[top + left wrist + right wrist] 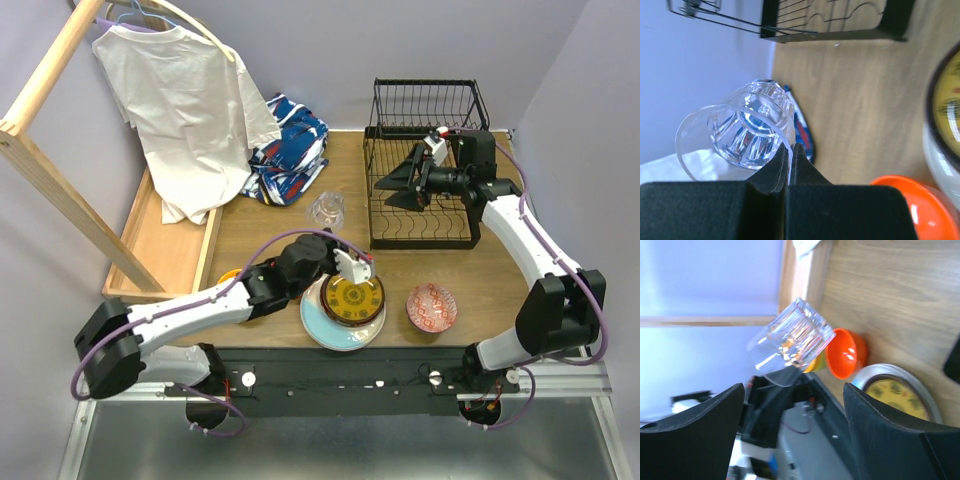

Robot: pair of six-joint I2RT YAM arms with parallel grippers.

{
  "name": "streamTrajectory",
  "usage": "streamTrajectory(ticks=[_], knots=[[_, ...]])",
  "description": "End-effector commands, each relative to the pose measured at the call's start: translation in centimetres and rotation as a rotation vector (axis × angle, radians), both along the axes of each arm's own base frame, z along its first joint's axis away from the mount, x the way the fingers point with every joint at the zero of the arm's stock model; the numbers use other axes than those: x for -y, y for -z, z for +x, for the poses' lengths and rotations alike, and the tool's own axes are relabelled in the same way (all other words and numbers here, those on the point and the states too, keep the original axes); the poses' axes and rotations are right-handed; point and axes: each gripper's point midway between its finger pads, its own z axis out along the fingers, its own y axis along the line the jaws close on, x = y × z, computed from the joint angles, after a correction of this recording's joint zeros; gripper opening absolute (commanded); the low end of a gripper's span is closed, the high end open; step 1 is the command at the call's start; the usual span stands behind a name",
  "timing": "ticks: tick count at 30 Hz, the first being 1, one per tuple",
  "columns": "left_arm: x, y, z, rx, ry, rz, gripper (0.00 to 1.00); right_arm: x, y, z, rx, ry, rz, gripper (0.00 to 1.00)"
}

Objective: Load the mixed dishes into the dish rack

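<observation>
My left gripper point(327, 233) point(790, 149) is shut on the rim of the clear glass cup point(327, 210) point(747, 132). In the right wrist view the cup point(790, 342) hangs tilted off the table. My right gripper point(393, 188) point(795, 430) is open and empty above the lower tier of the black wire dish rack point(425, 240) point(835, 22). A yellow-brown plate point(352, 298) point(895, 395) lies on a pale blue plate point(318, 328). A red floral dish point(431, 307) sits to their right. An orange bowl point(912, 200) point(845, 354) is mostly hidden under the left arm.
A blue, white and red patterned item point(290, 150) lies at the back middle. A shallow wooden tray point(165, 250) is on the left, with a white T-shirt point(185, 110) hanging on a wooden frame point(50, 170) above it.
</observation>
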Motion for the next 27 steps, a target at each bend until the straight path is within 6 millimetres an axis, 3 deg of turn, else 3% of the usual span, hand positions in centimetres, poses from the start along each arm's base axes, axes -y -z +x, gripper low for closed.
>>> streamTrajectory(ticks=[1, 4, 6, 13, 18, 21, 27], knots=[[-0.2, -5.8, 2.8, 0.472, -0.082, 0.160, 0.00, -1.2, -1.7, -0.4, -0.238, -0.020, 0.194, 0.87], [0.8, -6.3, 3.1, 0.567, -0.069, 0.195, 0.00, -1.1, -1.2, -0.1, -0.273, 0.000, 0.197, 0.87], [1.4, -5.5, 3.2, 0.555, -0.051, 0.228, 0.00, -1.1, -0.7, -0.2, -0.296, 0.010, 0.204, 0.87], [3.7, -4.2, 0.8, 0.600, 0.065, 0.291, 0.00, -0.9, 1.0, -0.7, -0.375, 0.053, 0.193, 0.89], [4.8, -2.8, -0.3, 0.571, 0.111, 0.316, 0.00, -1.0, 0.5, -0.4, -0.361, 0.044, 0.222, 0.89], [5.1, -2.6, -0.4, 0.570, 0.123, 0.317, 0.00, -1.2, -0.3, -0.1, -0.348, 0.037, 0.229, 0.90], [5.9, -2.4, -0.5, 0.577, 0.148, 0.321, 0.00, -1.5, -0.1, 0.6, -0.370, 0.022, 0.233, 0.91]])
